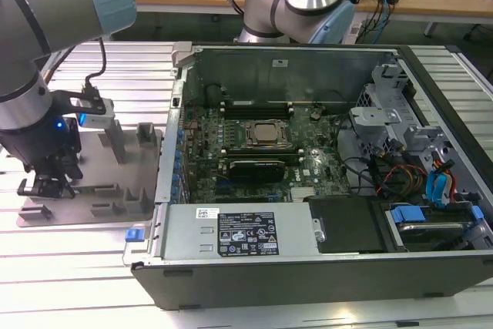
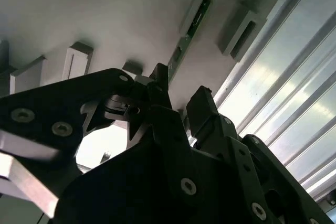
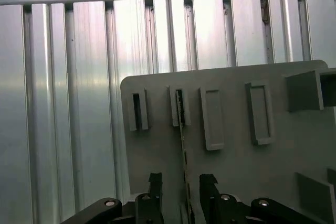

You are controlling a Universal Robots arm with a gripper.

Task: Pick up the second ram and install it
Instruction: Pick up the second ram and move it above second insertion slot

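tight spot here: second ram [image 3: 183,140] stands on edge in the tray [image 3: 155,153], raised blocks [image 3: 211,119] close on both sides, gripper [image 3: 181,179] fingers straddle it with a little room spare. 2 tall posts [image 1: 115,142] and the case wall [image 1: 166,167] crowd the exterior view's right

tray [image 3: 299,135] grey | claw [image 3: 181,182] black | ram [image 2: 197,18] green | table [image 3: 63,103] silver, ribbed

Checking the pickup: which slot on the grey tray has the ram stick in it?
The slot in line with the open gripper: the second ram stands on edge in it. The neighbouring slot is dark and shows no stick.
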